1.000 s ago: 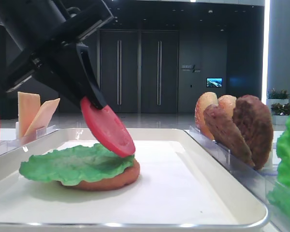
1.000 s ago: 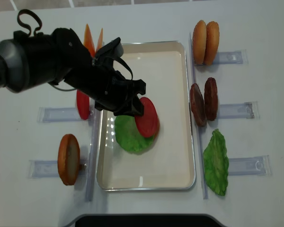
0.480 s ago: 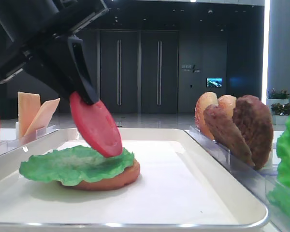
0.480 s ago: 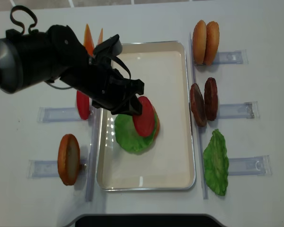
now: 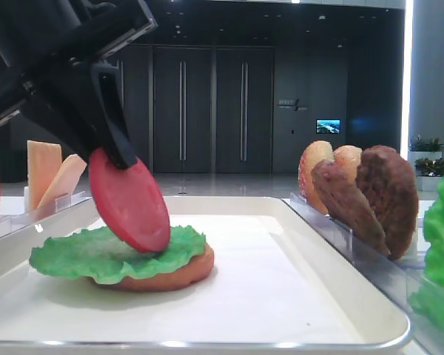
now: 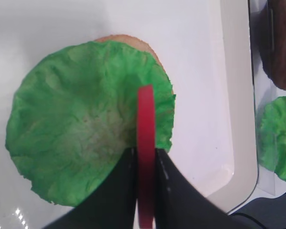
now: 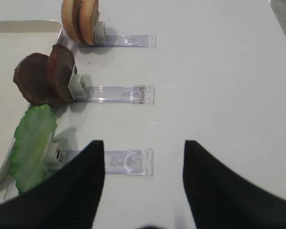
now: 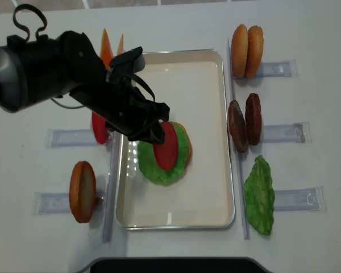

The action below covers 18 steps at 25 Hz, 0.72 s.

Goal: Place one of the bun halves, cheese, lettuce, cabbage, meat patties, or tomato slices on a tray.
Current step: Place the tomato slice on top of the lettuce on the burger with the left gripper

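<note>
My left gripper is shut on a red tomato slice, which it holds tilted on edge over the white tray. In the left wrist view the slice shows edge-on between the black fingers. Its lower rim reaches down to a green lettuce leaf. That leaf lies flat on a bun half on the tray's left half. My right gripper hangs open and empty over the bare table to the right of the tray.
Clear racks flank the tray. On the right stand two bun halves, two meat patties and a lettuce leaf. On the left are cheese slices, another tomato slice and a bun half.
The left gripper has carried the tomato slice leftward and down, from the lettuce's right edge to over its middle. The right gripper's earlier state is not shown.
</note>
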{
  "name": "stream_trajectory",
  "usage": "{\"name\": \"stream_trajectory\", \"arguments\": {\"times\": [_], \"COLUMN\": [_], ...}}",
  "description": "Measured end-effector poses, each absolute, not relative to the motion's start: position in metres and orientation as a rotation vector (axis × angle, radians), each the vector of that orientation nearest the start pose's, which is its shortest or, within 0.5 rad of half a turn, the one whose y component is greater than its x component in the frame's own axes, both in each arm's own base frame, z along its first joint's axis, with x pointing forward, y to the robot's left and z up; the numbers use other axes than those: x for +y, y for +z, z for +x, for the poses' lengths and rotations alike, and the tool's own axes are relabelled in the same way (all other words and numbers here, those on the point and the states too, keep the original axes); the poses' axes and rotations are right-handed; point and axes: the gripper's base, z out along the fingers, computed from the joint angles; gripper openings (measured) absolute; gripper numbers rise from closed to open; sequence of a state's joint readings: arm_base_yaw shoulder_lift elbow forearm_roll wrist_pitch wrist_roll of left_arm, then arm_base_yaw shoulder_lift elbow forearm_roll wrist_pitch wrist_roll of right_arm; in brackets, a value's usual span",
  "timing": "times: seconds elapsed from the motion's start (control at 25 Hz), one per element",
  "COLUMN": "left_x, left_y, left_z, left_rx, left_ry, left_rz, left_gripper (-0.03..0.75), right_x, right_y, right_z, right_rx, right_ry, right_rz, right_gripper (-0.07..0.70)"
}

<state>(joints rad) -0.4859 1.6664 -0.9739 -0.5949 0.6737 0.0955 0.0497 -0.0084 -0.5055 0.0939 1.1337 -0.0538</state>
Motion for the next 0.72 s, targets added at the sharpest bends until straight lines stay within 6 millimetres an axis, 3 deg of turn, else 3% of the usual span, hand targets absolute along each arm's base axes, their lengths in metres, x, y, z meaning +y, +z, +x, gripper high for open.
{"name": "stream_trajectory", "arguments": {"times": [0.12, 0.2, 0.36, 0.44, 0.72], "left_x": [-0.175, -0.174, -0.159, -0.148, -0.137], "left_y": [0.196, 0.196, 0.197, 0.203, 0.252], "left_z": [0.263, 0.263, 0.266, 0.269, 0.281], "left_rx": [2.867, 2.879, 2.932, 2.954, 2.856], "left_ry": [-0.69, -0.677, -0.625, -0.597, -0.538], "left_rz": [0.252, 0.256, 0.194, 0.183, 0.146], "left_gripper": [0.141, 0.233, 0.432, 0.489, 0.522], "right_x": [0.007, 0.007, 0.007, 0.007, 0.007], "right_y": [0.273, 0.273, 0.273, 0.273, 0.273], "right_z": [-0.011, -0.011, -0.011, -0.011, -0.011], "right_rx": [2.098, 2.098, 2.098, 2.098, 2.098], "right_ry": [0.111, 0.111, 0.111, 0.111, 0.111], "right_rz": [-0.118, -0.118, -0.118, -0.118, -0.118], "right_gripper": [0.36, 0.36, 0.36, 0.36, 0.36]}}
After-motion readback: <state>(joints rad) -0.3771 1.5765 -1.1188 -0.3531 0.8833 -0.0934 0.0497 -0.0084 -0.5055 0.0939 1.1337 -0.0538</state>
